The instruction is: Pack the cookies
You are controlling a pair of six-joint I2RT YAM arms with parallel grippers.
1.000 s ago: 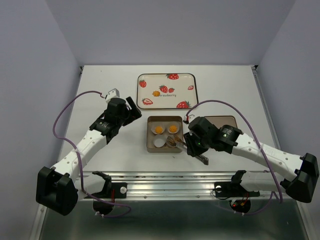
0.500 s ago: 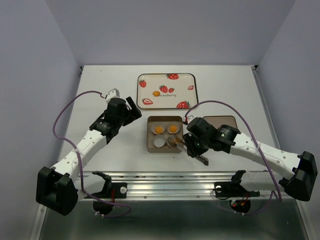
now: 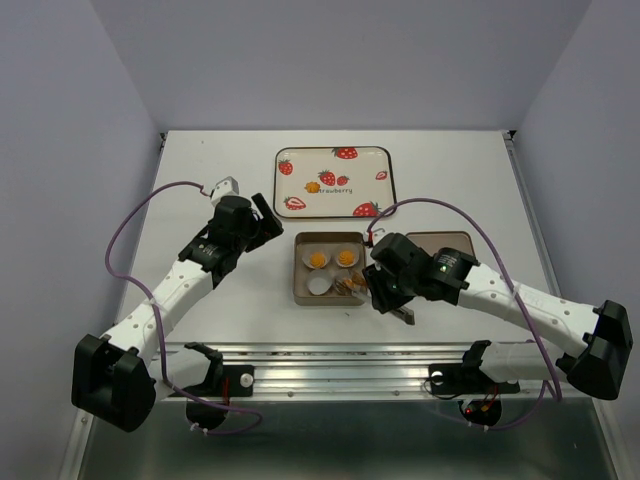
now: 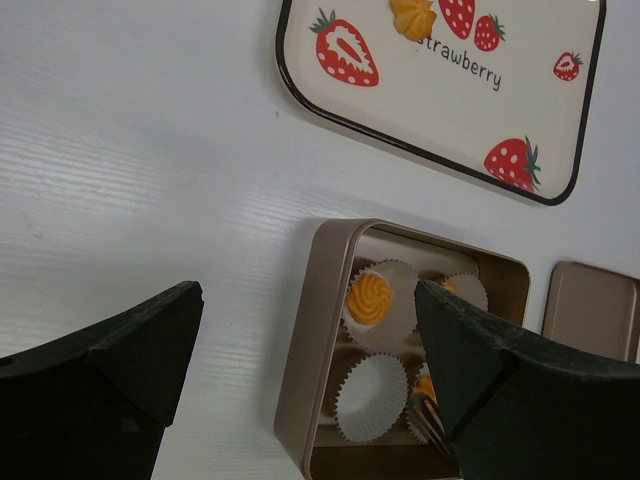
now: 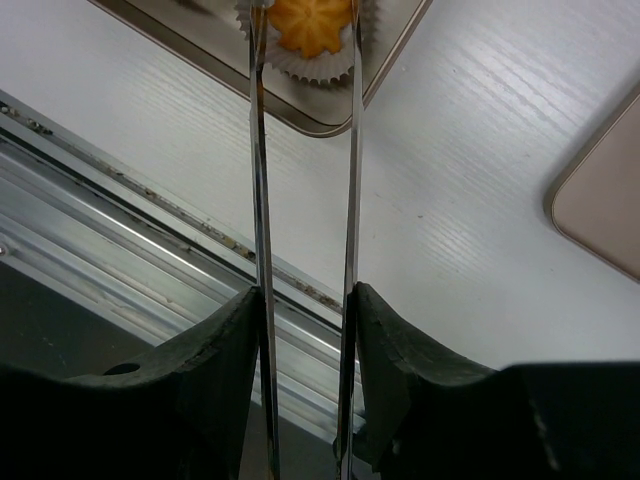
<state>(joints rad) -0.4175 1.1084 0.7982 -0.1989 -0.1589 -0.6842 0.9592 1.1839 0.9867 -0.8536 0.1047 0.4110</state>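
Observation:
The square metal tin (image 3: 298, 290) holds paper cups. Cookies lie in its two far cups (image 3: 317, 259) (image 3: 347, 258). A third cookie (image 5: 310, 25) sits in the near right cup, between the tips of metal tongs (image 5: 258, 150). My right gripper (image 5: 305, 292) is partly open around the tongs, its fingers pressing both arms, just right of the tin (image 3: 380, 290). One more cookie (image 3: 313, 187) lies on the strawberry tray (image 3: 277, 180). The near left cup (image 4: 372, 395) is empty. My left gripper (image 4: 308, 295) hangs open above the table left of the tin, holding nothing.
The tin's lid (image 3: 445, 241) lies flat to the right of the tin, partly under my right arm. The tray sits behind the tin at the table's far middle. An aluminium rail (image 5: 120, 160) runs along the near edge.
The right gripper has opened slightly with the tongs over the tin's near right cup. The left arm has not moved.

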